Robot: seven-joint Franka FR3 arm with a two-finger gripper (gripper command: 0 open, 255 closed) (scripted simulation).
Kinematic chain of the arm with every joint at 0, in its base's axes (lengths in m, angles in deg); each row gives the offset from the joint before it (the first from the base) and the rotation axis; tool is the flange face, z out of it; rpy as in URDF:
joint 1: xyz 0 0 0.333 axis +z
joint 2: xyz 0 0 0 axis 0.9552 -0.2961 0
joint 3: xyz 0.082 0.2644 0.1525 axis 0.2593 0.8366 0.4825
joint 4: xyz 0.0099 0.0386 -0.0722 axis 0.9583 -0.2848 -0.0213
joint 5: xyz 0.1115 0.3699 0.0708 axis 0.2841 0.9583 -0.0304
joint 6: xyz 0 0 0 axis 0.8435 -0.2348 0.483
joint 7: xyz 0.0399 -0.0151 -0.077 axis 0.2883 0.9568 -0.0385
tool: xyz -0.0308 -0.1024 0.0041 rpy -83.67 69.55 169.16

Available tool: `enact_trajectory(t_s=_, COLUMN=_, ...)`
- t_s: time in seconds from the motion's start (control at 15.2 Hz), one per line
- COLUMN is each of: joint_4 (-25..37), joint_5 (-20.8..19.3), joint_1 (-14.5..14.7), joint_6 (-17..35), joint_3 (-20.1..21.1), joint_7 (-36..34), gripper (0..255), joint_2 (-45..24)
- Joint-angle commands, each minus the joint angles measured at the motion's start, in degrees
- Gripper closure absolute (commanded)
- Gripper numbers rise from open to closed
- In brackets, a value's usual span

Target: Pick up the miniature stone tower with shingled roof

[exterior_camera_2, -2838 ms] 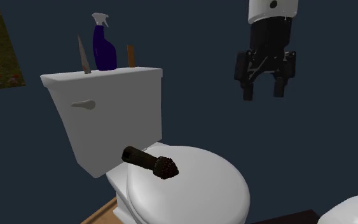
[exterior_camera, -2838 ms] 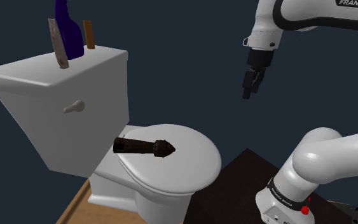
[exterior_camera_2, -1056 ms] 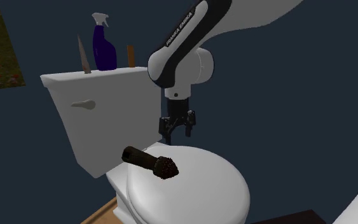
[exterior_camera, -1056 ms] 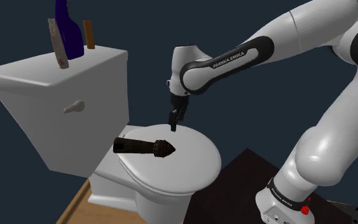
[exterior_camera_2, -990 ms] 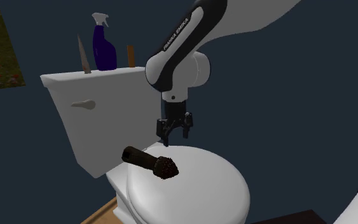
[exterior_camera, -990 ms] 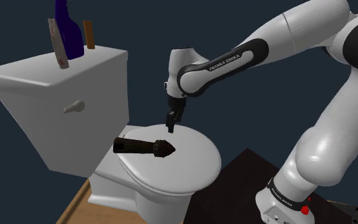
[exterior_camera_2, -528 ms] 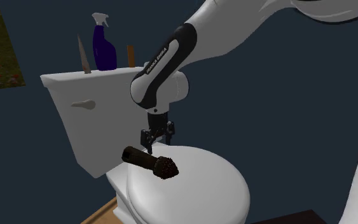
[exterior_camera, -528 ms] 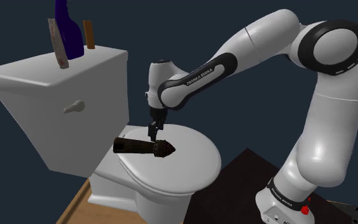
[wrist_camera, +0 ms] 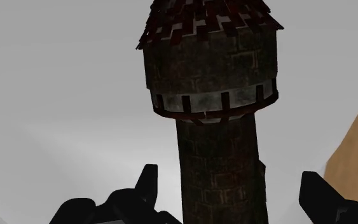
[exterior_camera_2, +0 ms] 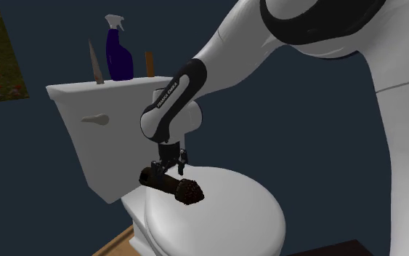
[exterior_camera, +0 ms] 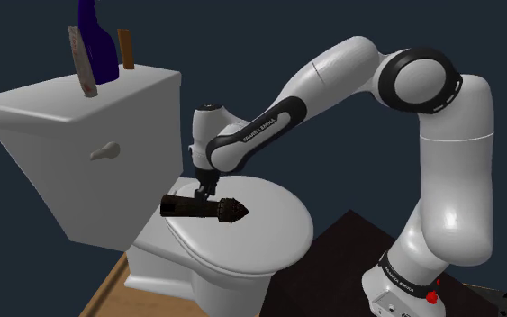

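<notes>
Two gripper (exterior_camera_2: 171,166) fingers (wrist_camera: 147,183) stand apart astride the shingle-roofed stone tower (wrist_camera: 212,95), which lies on its side on the toilet lid (exterior_camera: 265,236), seemingly untouched; closing and lifting remain.

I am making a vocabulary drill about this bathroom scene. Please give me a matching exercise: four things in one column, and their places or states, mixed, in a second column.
Things:
1. tower
2. spray bottle
3. gripper
4. flush handle

Places or states:
A. on the front of the tank
B. open, one finger on each side of the dark shaft
C. lying on its side on the shut toilet lid
D. standing upright on top of the tank

Pairs: 1-C, 2-D, 3-B, 4-A
</notes>
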Motion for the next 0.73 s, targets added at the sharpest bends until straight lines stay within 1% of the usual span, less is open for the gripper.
enact_trajectory(t_s=0.0, joint_4=0.16, joint_5=-0.48, joint_1=0.25, joint_6=1.13, joint_3=-0.29, joint_7=-0.27, gripper=0, joint_2=-1.28)
enact_trajectory(t_s=0.2, joint_4=0.09, joint_5=-1.03, joint_1=0.52, joint_6=2.58, joint_3=-0.65, joint_7=-0.60, gripper=0, joint_2=-2.70)
enact_trajectory(t_s=0.33, joint_4=0.10, joint_5=-1.02, joint_1=0.52, joint_6=2.57, joint_3=-0.65, joint_7=-0.60, gripper=0, joint_2=-2.71)
enact_trajectory(t_s=0.4, joint_4=0.17, joint_5=-1.02, joint_1=0.52, joint_6=2.52, joint_3=-0.65, joint_7=-0.59, gripper=255, joint_2=-2.72)
enact_trajectory(t_s=0.66, joint_4=0.16, joint_5=-1.02, joint_1=0.53, joint_6=2.52, joint_3=-0.65, joint_7=-0.61, gripper=255, joint_2=-2.71)
